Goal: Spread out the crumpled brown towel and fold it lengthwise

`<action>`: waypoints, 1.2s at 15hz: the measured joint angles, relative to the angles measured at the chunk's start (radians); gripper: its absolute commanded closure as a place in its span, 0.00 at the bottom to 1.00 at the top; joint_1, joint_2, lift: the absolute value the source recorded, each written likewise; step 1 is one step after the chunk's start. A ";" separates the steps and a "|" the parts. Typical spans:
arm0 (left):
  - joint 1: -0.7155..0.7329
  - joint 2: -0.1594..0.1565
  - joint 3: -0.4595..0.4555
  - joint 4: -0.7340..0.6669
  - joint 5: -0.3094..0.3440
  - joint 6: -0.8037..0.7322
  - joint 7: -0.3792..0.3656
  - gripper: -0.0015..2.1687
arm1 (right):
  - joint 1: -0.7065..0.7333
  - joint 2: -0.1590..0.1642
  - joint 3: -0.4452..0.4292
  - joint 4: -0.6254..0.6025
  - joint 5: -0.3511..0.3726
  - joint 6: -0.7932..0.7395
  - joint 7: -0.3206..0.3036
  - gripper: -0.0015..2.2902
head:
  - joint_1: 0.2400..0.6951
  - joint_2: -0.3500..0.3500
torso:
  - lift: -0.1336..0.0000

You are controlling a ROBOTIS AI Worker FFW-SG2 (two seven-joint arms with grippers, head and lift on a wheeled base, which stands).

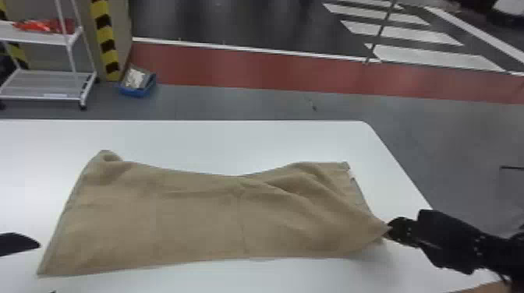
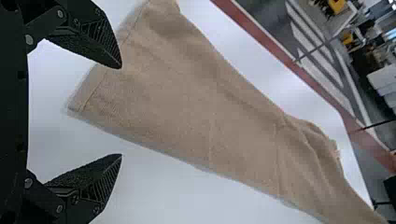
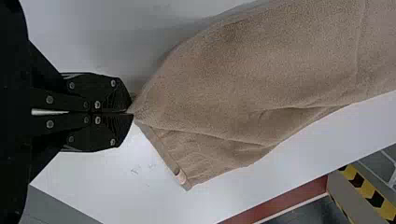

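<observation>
One brown towel [image 1: 187, 218] of soft, finely napped cloth lies across one smooth white table [image 1: 234, 144], spread into a long, uneven shape. Its left end is broad and hemmed, its far edge bows inward, and creases fan out across its right part. The right gripper [image 1: 387, 230] has its two flat black fingers pinched together on the towel's near right corner. The left gripper [image 1: 46, 268] stands wide, its two ridged fingers [image 2: 102, 42] well apart near the towel's near left corner, with nothing between them in its grasp. A single small pale tab [image 3: 180, 176] sits on the hem at the right end, any writing too small to read. Beyond the table are one white cart [image 1: 46, 38] with two shelves showing, and one blue tray [image 1: 136, 92] on a grey floor
</observation>
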 measured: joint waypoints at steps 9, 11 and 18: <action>-0.265 0.079 -0.273 0.014 -0.227 0.436 -0.167 0.13 | -0.022 0.009 0.021 0.028 0.018 0.012 -0.004 0.98 | 1.00 0.18 | 0.07; -0.289 0.094 -0.296 0.032 -0.249 0.439 -0.202 0.17 | -0.028 0.008 0.014 0.029 0.014 0.013 -0.004 0.98 | 1.00 0.17 | 0.07; -0.321 0.116 -0.331 0.081 -0.317 0.438 -0.258 0.18 | -0.044 0.007 0.020 0.033 0.014 0.020 -0.004 0.98 | 1.00 0.20 | 0.07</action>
